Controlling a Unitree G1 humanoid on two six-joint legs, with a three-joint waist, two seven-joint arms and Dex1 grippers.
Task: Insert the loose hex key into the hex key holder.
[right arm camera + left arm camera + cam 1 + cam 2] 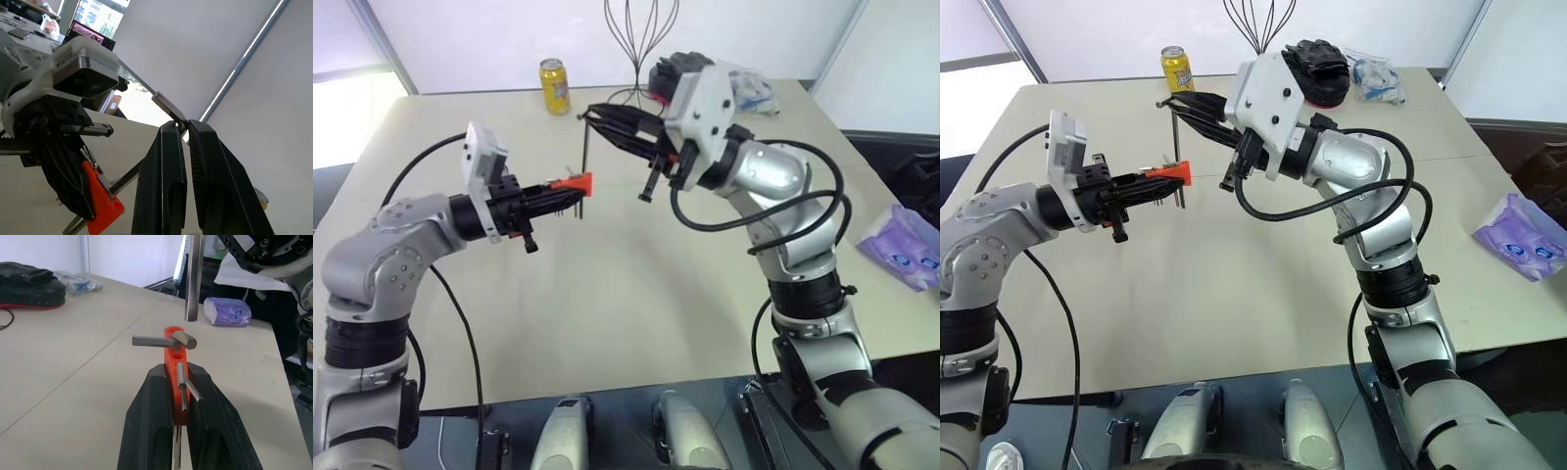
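- Loose hex key (584,162): thin dark L-shaped rod, upper centre of the left eye view. Long leg hangs near vertical, free end pointing down; short leg turns off at the top, into the fingers that hold it. In the left wrist view its squared lower end (192,279) hangs just above the holder, apart from it.
- Hex key holder (573,183): small orange-red block, left of centre, long axis roughly level, free end pointing toward frame right (short dark keys fan out from it).
- Right gripper (592,116): fingers closed on the key's bend, reaching leftward from the upper centre.
- Left gripper (558,195): fingers clamped on the holder's sides, pointing rightward; holder end projects past the fingertips.
- Table (607,294): pale beige top, well below both grippers.
- Yellow can (555,86): upright, far edge, upper centre-left.
- Wire stand (641,39): dark, upper centre.
- Black bundle (1317,61): behind the right arm, far edge.
- Purple packet (904,250): right edge, mid-height.
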